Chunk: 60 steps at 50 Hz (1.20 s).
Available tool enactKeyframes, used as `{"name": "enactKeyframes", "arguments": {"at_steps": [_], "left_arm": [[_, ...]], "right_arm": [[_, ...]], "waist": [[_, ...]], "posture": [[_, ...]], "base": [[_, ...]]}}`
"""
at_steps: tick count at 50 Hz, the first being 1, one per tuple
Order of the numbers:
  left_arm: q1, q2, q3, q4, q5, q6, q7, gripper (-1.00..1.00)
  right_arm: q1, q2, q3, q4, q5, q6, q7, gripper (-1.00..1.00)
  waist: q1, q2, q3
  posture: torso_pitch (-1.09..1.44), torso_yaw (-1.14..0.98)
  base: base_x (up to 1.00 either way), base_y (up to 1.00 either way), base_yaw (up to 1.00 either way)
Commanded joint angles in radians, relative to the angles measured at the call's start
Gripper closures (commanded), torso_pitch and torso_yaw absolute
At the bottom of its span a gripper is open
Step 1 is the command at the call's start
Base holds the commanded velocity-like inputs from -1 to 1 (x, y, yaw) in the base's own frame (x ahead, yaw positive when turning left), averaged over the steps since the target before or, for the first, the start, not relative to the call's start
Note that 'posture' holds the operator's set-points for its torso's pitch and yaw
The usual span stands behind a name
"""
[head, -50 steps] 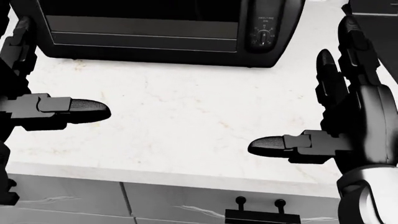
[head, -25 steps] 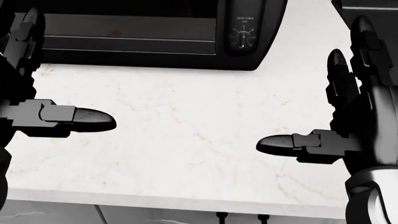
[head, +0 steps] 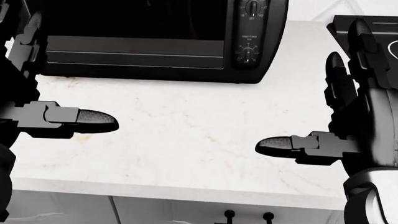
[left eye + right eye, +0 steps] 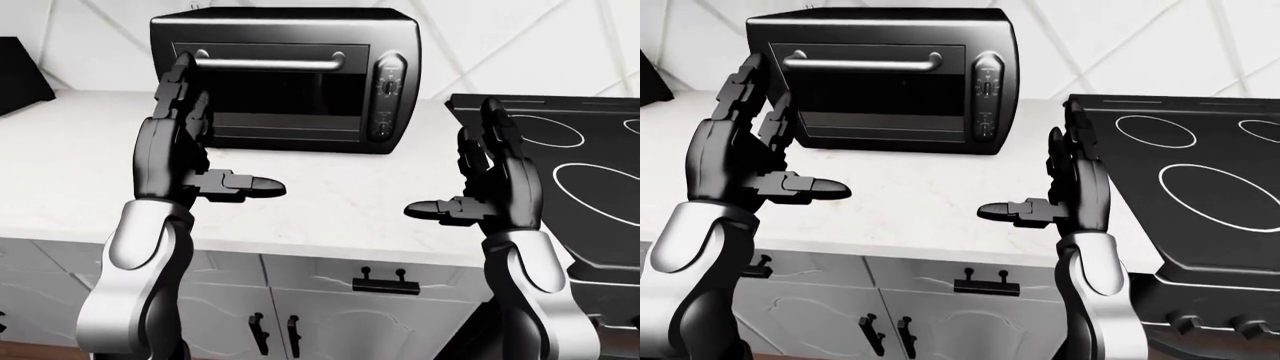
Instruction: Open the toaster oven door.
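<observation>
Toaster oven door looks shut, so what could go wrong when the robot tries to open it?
The handle is a thin bar along the top of the door, and both the left hand and the right hand are open and hold nothing, so the fingers might slip off it. The toaster oven stands loose on the counter, so a pull might drag it. The right hand is beside the cooktop and could bump it.

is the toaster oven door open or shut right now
Shut. The toaster oven door sits flush and upright in its frame, its handle at the top, and neither hand touches it.

One toaster oven (image 4: pixel 285 79), two hands, one stove (image 4: pixel 1185 187).
</observation>
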Motion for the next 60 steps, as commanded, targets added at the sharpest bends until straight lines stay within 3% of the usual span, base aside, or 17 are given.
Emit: {"name": "enactKeyframes", "arguments": {"at_steps": [1, 16, 26, 33, 39, 44, 53, 60], "left_arm": [[-0.029, 0.005, 0.003, -0.023, 0.001, -0.029, 0.001, -1.00], [-0.034, 0.002, -0.003, -0.023, 0.006, -0.023, -0.001, -1.00], [-0.032, 0.003, 0.006, -0.018, 0.002, -0.028, -0.002, -1.00], [-0.073, 0.024, -0.013, 0.010, 0.034, -0.028, -0.010, -1.00], [-0.171, 0.049, -0.088, 0.068, 0.227, -0.067, -0.080, -1.00], [-0.203, 0.051, -0.152, 0.192, 0.476, -0.241, -0.186, -1.00], [-0.274, 0.011, -0.173, 0.460, 0.850, -0.581, -0.289, -1.00], [-0.305, -0.005, -0.169, 0.608, 1.014, -0.751, -0.304, -1.00]], "right_arm": [[-0.026, -0.007, -0.004, -0.036, -0.001, -0.026, 0.000, -1.00], [-0.026, -0.007, -0.007, -0.039, 0.000, -0.022, 0.000, -1.00], [-0.017, 0.002, 0.007, -0.016, -0.009, -0.053, 0.003, -1.00], [-0.021, 0.001, 0.003, -0.036, -0.005, -0.033, -0.002, -1.00], [-0.023, -0.003, -0.007, -0.047, 0.003, -0.023, -0.004, -1.00], [-0.022, -0.007, -0.014, -0.055, 0.010, -0.020, -0.008, -1.00], [-0.016, -0.009, -0.023, -0.053, 0.018, -0.031, -0.010, -1.00], [-0.022, -0.018, -0.033, -0.063, 0.029, -0.017, -0.015, -1.00]], "waist": [[-0.001, 0.002, -0.020], [0.003, 0.006, -0.123], [0.008, 0.007, -0.168], [0.011, 0.006, -0.181], [0.012, 0.001, -0.182], [0.011, -0.001, -0.184], [0.003, -0.010, -0.185], [-0.004, -0.013, -0.187]], "posture": [[-0.21, 0.00], [-0.33, 0.00], [-0.40, 0.00], [-0.40, 0.00], [-0.40, 0.00], [-0.40, 0.00], [-0.40, 0.00], [-0.40, 0.00]], "base": [[0.00, 0.00, 0.00], [0.00, 0.00, 0.00], [0.00, 0.00, 0.00], [0.00, 0.00, 0.00], [0.00, 0.00, 0.00], [0.00, 0.00, 0.00], [0.00, 0.00, 0.00], [0.00, 0.00, 0.00]]}}
